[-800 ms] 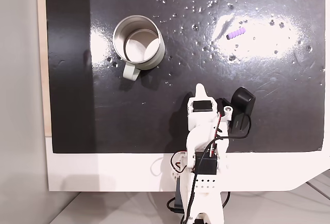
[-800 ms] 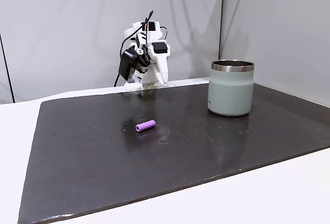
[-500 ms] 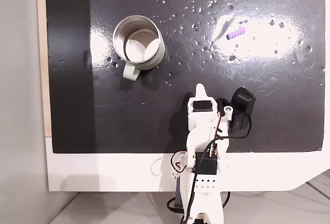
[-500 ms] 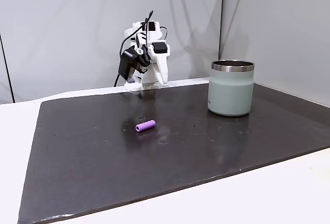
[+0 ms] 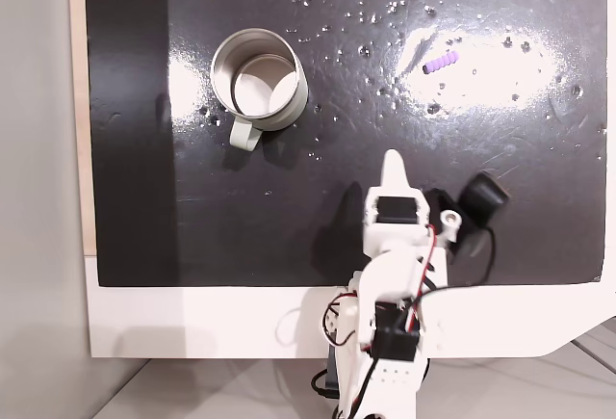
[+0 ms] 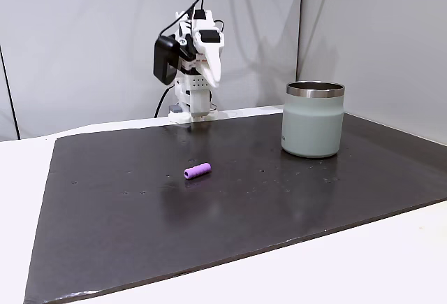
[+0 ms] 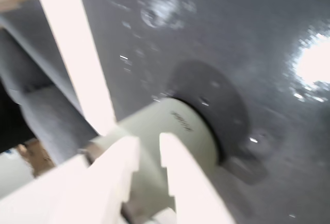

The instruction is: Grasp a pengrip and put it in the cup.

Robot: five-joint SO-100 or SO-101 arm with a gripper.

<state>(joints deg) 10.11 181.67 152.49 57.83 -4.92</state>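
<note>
Pengrip (image 5: 441, 61) lies alone on the dark mat (image 6: 279, 206), well apart from the cup (image 5: 260, 82).
Gripper (image 7: 148, 142), fingers slightly parted, holds nothing near the mat's edge.

The arm rises from its folded pose; the gripper (image 6: 211, 73) now sits higher in the frame, shifted right in a fixed view (image 5: 392, 161).

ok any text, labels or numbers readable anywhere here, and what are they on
Small dark marking on the wall of the cup in the wrist view: too blurred to read.
The same marking low on the cup's wall in a fixed view: too small to read.
Nothing readable on the pengrip, the claw or the black mat.
</note>
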